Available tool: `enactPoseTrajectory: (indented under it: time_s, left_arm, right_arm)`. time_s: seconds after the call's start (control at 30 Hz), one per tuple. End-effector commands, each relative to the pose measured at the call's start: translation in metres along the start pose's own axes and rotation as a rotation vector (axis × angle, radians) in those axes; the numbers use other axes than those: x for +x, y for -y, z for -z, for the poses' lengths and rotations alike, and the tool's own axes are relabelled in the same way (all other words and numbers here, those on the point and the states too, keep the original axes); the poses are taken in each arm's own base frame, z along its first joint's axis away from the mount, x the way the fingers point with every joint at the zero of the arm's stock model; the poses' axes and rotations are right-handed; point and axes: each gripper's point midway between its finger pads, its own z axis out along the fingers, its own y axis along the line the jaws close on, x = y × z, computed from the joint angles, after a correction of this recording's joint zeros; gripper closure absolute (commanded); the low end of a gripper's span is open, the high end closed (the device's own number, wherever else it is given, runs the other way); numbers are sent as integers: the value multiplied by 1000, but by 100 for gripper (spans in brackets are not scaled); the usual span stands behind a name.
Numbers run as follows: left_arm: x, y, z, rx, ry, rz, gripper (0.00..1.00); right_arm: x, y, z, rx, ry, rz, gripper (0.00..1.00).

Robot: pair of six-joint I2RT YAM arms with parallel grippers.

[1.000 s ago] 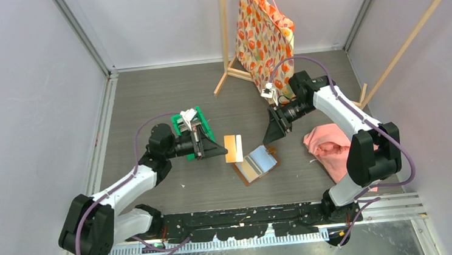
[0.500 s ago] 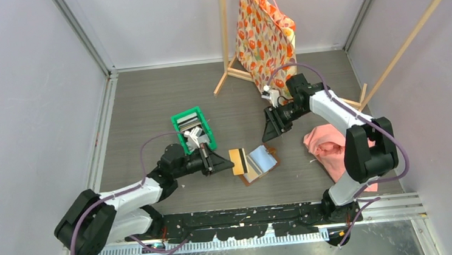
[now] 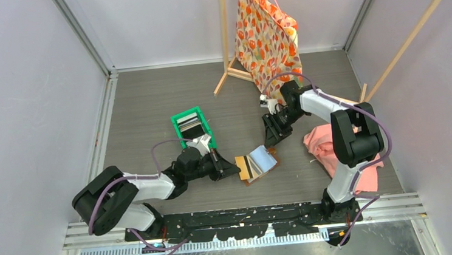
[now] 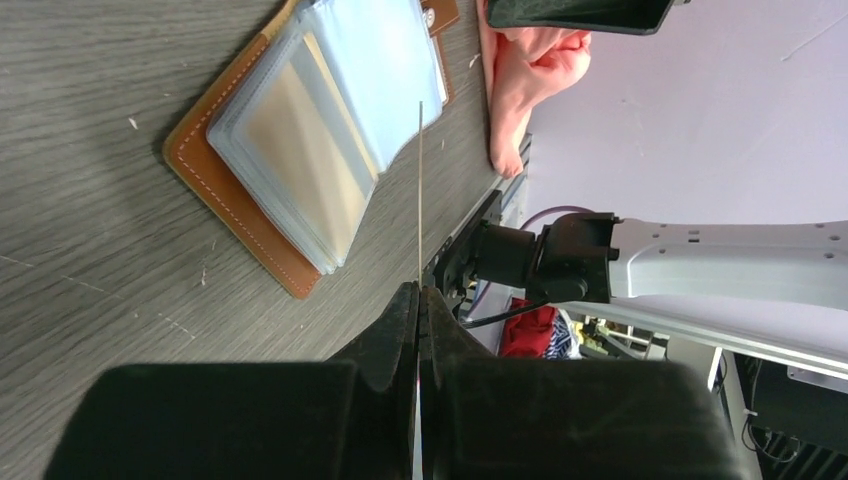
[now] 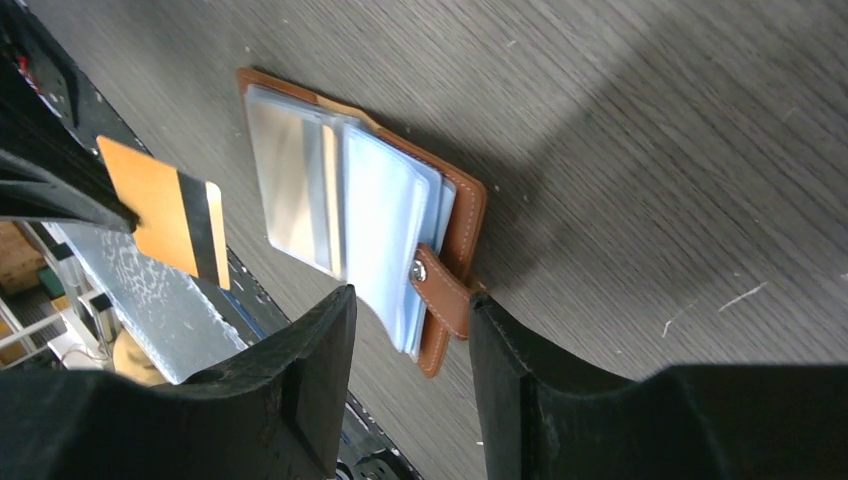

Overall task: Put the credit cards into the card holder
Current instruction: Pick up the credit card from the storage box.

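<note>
Left claw (image 3: 230, 168) pinches a tan striped card (image 3: 245, 164) edge-first at 9 o'clock of the holder (image 3: 264, 159), open mid-bench, presumably lined up for a sleeve; right claw (image 3: 271, 138), half-wide and empty, hovers at 1 o'clock, probably to steady it.

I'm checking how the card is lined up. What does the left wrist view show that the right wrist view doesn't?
Only left wrist: the credit card edge-on, a thin line pinched in the shut left gripper, plus the pink cloth. Only right wrist: the card's orange face with its dark stripe. Both: the card holder lying open.
</note>
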Motion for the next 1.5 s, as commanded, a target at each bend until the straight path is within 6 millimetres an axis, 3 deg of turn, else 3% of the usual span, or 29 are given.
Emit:
enactPoseTrajectory:
  time_s: [0.0, 0.17, 0.57, 1.03, 1.23, 1.3, 1.47]
  left_arm:
    - [-6, 26, -15, 70, 53, -27, 100]
    - [-3, 19, -22, 74, 52, 10, 100]
    - [-9, 10, -17, 26, 98, 17, 100]
    - [-19, -1, 32, -144, 168, -86, 99]
    - [-20, 4, 37, -116, 153, -100, 100]
    - [-18, 7, 36, -100, 137, -110, 99]
    - [-14, 13, 36, -71, 106, -133, 100]
  right_arm:
    - [1, 6, -4, 30, -50, 26, 50]
    - [4, 7, -7, 33, -74, 29, 50]
    - [9, 3, -10, 7, -108, 28, 52]
    - [36, -54, -13, -165, -251, 119, 62]
    - [38, -76, -13, -207, -259, 193, 63]
    - [25, -70, -10, -153, -185, 210, 61]
    - [-1, -24, 11, 104, 0, 177, 48]
